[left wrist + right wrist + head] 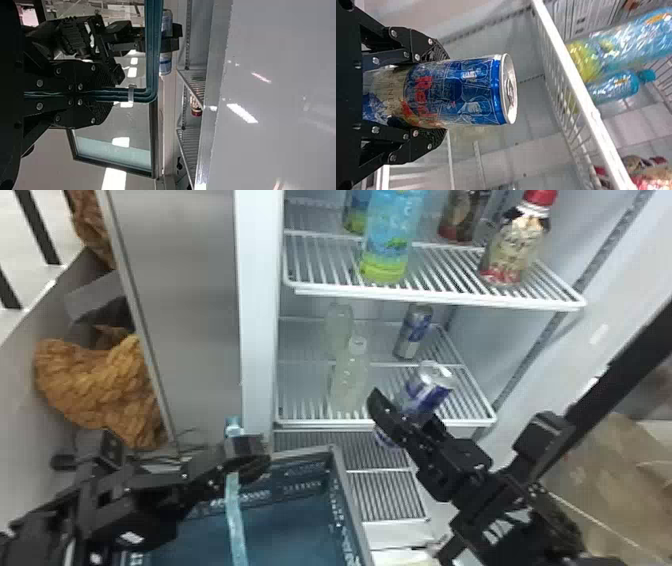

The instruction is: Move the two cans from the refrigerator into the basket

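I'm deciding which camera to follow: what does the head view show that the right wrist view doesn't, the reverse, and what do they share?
Head view: the basket, the left claw at it, and the orange-brown bundle left of the refrigerator.
Right wrist view: the held can's red lettering and the blue cap of a bottle on the shelf above.
Both: that can in the right claw, the white wire shelf and the large blue-green bottle.

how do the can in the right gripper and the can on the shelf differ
The held can is clamped in the right gripper, while the shelf can stands free on the wire shelf. The held can is nearer the front edge; the shelf can sits farther back. Both are blue and silver.
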`<act>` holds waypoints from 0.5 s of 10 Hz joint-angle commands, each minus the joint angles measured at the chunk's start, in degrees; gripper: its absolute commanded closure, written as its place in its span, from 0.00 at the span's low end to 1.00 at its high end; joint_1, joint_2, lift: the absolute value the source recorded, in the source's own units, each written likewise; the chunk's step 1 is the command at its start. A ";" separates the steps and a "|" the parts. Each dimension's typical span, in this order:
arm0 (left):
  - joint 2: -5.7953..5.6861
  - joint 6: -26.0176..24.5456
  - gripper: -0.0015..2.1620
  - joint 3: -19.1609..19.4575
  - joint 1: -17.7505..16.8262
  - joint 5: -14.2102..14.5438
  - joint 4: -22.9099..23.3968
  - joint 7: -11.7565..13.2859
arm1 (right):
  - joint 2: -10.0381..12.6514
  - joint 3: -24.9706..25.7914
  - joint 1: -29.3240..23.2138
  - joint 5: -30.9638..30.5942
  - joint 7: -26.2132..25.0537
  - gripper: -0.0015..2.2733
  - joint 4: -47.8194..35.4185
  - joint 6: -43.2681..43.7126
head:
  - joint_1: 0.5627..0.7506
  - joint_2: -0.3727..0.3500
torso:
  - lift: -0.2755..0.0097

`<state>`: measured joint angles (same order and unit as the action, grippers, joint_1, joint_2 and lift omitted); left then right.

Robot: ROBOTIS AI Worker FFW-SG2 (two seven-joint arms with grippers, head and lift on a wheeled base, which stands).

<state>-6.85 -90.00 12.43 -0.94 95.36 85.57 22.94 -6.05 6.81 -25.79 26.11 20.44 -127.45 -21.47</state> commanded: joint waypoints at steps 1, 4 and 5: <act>0.00 -0.03 0.55 -0.09 0.10 0.04 0.00 0.00 | -0.37 -1.33 -1.21 2.22 0.47 0.56 -3.25 -1.03 | 0.70 0.26 | 0.20; 0.09 -0.03 0.55 0.02 0.10 0.04 0.00 0.00 | -0.28 -3.27 -3.04 5.08 2.06 0.56 -6.49 -4.69 | 0.70 0.33 | 0.20; 0.09 -0.03 0.55 0.14 -0.04 0.04 0.00 0.00 | -0.37 -3.61 -3.18 5.54 3.29 0.56 -6.77 -7.36 | 0.70 0.35 | 0.20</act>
<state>-6.76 -90.00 12.53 -0.92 95.41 85.57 22.94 -6.43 3.40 -28.83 31.37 23.60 -133.93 -27.37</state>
